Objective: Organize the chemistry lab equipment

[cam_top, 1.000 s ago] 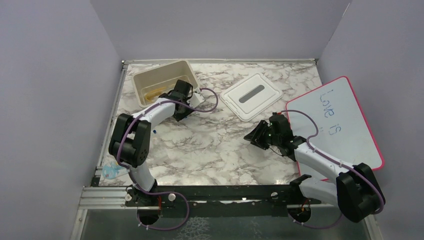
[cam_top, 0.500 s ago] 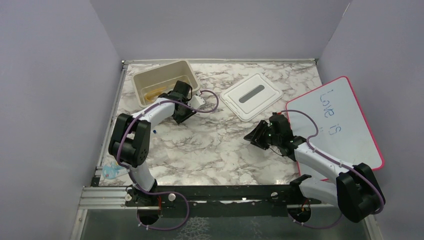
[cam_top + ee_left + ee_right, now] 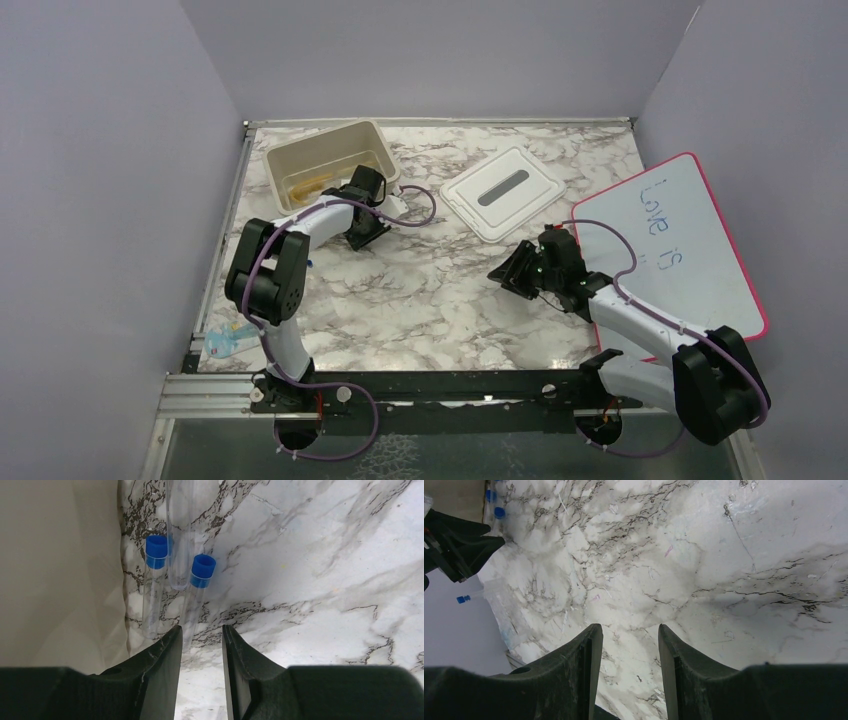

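Blue-capped tubes (image 3: 152, 592), third clear tube (image 3: 179, 540) cut off at top

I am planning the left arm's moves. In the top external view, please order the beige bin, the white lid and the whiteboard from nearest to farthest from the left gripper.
1. Beige bin: just beside the left gripper, at the far left.
2. White lid: farther right, near the middle.
3. Whiteboard: at the right edge.

The left arm (image 3: 300, 215) folds up at nine o'clock, then reaches toward eleven. The left gripper (image 3: 201, 629) has its jaws narrowly parted. The right arm (image 3: 640, 325) stretches from five o'clock toward the centre. The right gripper (image 3: 626, 627) stands parted, holding nothing.
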Tool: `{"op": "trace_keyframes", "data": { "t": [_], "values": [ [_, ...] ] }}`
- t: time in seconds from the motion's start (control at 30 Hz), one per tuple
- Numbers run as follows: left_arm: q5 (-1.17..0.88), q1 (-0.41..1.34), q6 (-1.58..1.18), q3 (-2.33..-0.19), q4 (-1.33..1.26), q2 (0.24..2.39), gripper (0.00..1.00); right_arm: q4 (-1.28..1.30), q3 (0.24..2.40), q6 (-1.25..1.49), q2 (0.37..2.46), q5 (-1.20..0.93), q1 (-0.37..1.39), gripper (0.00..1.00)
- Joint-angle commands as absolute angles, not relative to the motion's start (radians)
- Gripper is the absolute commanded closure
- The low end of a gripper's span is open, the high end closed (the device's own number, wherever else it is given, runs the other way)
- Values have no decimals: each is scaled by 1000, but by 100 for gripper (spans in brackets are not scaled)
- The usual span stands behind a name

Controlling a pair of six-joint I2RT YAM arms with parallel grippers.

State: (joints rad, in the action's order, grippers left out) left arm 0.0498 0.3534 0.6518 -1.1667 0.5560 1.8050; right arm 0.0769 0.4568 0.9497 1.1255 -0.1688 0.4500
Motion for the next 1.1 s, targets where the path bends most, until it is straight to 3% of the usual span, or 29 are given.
{"op": "trace_keyframes", "data": {
  "t": [0.0,0.47,0.77,1.07],
  "values": [
    [71,345,652,-1181,533,1809,62,97,474,941,1111,-169,449,50],
    [-100,330,635,-1228,624,1835,61,104,476,942,1106,-163,449,50],
    [-193,331,625,-1245,676,1811,70,96,474,942,1113,-172,449,51],
    [-134,337,620,-1254,675,1819,57,102,472,941,1107,-169,449,51]
  ]
}}
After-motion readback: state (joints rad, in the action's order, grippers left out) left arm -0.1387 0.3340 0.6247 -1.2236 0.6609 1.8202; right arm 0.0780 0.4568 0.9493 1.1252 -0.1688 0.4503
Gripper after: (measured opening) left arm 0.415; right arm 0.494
